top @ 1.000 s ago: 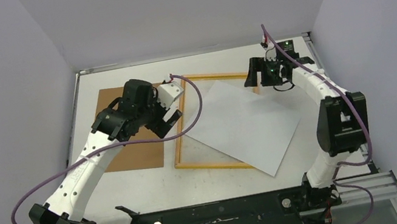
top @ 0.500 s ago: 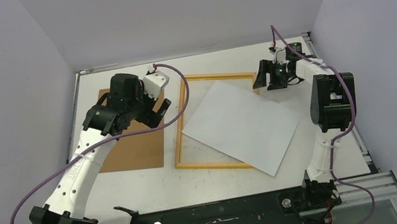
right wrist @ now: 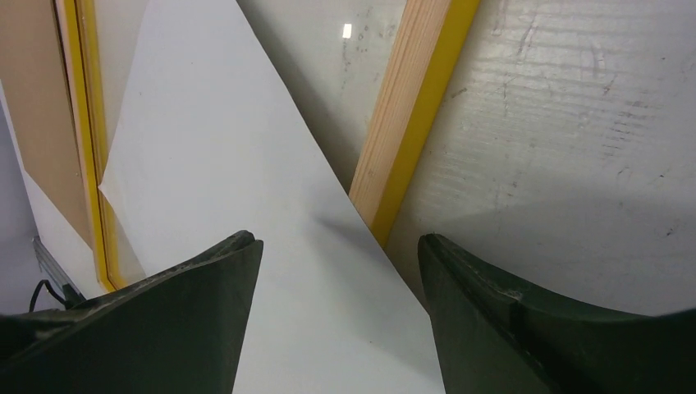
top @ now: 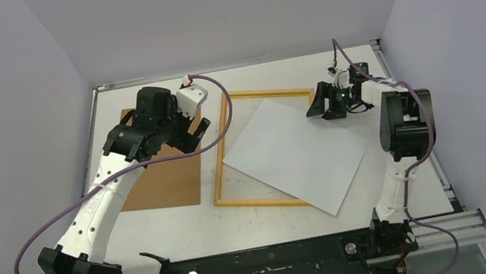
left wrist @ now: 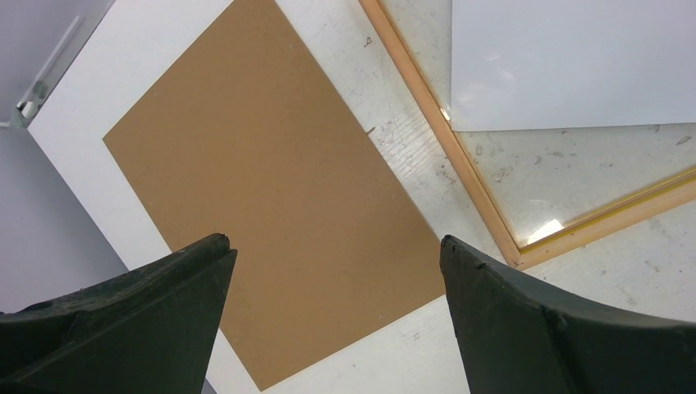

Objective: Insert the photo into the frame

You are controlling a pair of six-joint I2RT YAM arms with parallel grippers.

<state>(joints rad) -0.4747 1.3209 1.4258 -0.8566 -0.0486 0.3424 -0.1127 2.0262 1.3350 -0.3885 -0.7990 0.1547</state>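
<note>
While the large rectangular paper photo (top: 296, 154) lies white side up on the white tabletop (top: 188, 226), it is not seated in the thin rectangular yellow picture frame (top: 259, 203). It sits skewed across the frame, covering most of the right rail, with its near corner sticking out past the near rail. The frame lies flat. A brown rectangular fibreboard panel (top: 165, 184) lies flat just beside the frame's left rail, not touching it. The left jaws stand wide apart, holding nothing, above the panel's near end. The right jaws also stand apart with nothing clamped. The right wrist view shows them low over the photo's edge where it crosses a frame rail, pale wood face and yellow edge showing. Contact with the paper cannot be told.
</note>
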